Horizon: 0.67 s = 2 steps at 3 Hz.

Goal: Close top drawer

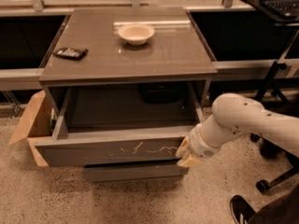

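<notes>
Starting at the bottom of the frame: the gripper (187, 154) sits lower right of centre, right up against the right end of the top drawer (112, 149). It's open. The drawer is pulled well out of the cabinet in the lower middle, its scratched grey front facing us, with a plainer drawer front (131, 171) just under it.

My take on closing it well: that contact is way off at one end, so a hard shove could skew the drawer in its runners. I'd push straight toward the back of the cabinet, slow and steady, or slide the contact closer to the middle of the front first.

Further back on the left there's a cardboard box (30, 120) beside the cabinet. On the table (163, 55) sit a bowl (136, 33) and a small dark keypad thing (70, 53).

No brands or readable text anywhere; the squiggles on the front are just scratches.
</notes>
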### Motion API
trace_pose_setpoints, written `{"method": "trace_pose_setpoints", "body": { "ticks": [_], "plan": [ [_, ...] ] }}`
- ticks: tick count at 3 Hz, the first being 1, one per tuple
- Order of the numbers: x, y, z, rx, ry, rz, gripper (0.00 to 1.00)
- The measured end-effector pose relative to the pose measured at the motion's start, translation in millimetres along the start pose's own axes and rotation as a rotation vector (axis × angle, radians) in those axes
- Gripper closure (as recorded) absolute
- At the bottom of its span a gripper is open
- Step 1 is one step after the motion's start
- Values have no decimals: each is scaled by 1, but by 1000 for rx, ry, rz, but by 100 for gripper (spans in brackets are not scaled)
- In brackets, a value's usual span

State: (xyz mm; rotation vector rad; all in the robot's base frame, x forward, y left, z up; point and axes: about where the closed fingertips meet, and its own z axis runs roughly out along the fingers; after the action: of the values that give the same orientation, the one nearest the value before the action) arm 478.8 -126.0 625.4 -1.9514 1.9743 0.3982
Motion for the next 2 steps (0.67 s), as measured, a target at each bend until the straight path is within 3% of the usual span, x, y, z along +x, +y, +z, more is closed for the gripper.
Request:
{"method": "trace_pose_setpoints", "body": {
  "ticks": [1, 2],
  "plan": [
    [2, -24, 3, 21, 7, -22, 4],
    [5, -41, 10, 24, 6, -29, 0]
  ]
}}
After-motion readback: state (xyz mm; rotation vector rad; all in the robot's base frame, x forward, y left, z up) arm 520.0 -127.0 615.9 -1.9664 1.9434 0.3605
